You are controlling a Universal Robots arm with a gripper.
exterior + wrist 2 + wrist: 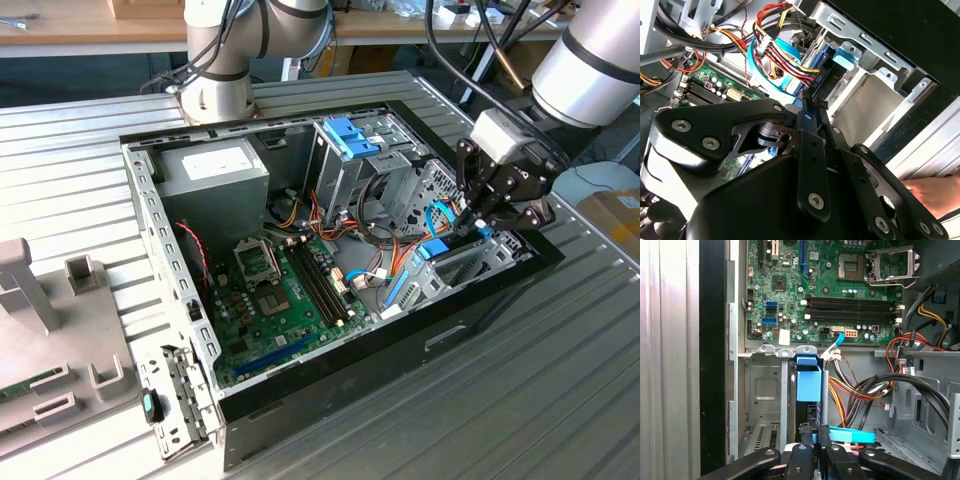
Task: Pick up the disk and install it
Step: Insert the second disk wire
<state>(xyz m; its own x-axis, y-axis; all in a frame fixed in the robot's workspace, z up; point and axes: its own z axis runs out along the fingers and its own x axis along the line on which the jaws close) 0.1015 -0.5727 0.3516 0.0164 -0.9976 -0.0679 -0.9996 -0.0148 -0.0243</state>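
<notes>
Disk point(808, 390): dark body, bright blue carrier rails. Gripper point(478, 216): matte black links with silver screw heads. Motherboard point(275, 300): green, with black memory slots and a blue slot at one edge. Case point(150, 215): bare silver-grey metal inside, black outer rim. Power supply point(215, 172): grey box, white label. Cable bundle point(782, 55): red, yellow, black and orange wires. Flat data cable point(852, 435): light blue. Table point(560, 400): ribbed pale grey slats.
</notes>
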